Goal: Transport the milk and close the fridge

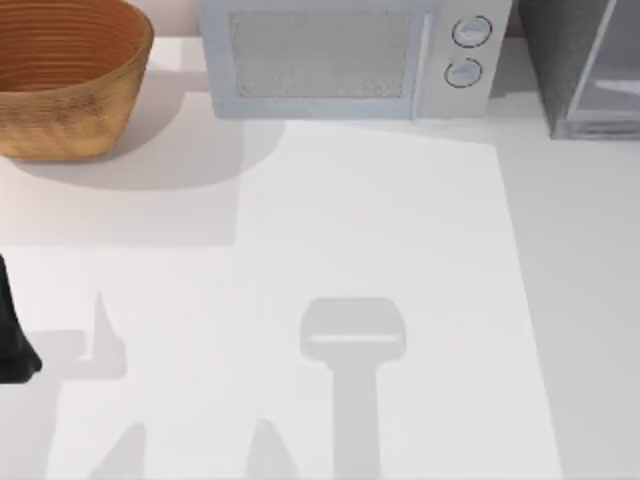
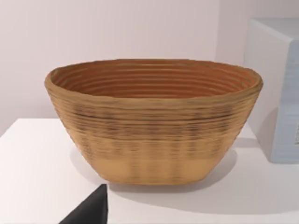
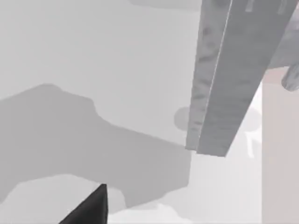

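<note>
fridge point(image 1: 585, 70): seen at the upper right of the top view, on the white bench point(image 1: 400, 280), its pale door panel swung out from the dark speckled body
microwave point(image 1: 350, 60): placed at upper centre, just left of the fridge
basket point(image 1: 65, 75): set at the upper left
left arm point(image 1: 12, 330): glimpsed at the left edge
end effector state: cannot be told for either arm

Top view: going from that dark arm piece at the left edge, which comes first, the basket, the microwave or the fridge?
1. Basket, back left corner, nearest the left arm.
2. Microwave, back middle.
3. Fridge, back right corner, farthest.
</note>
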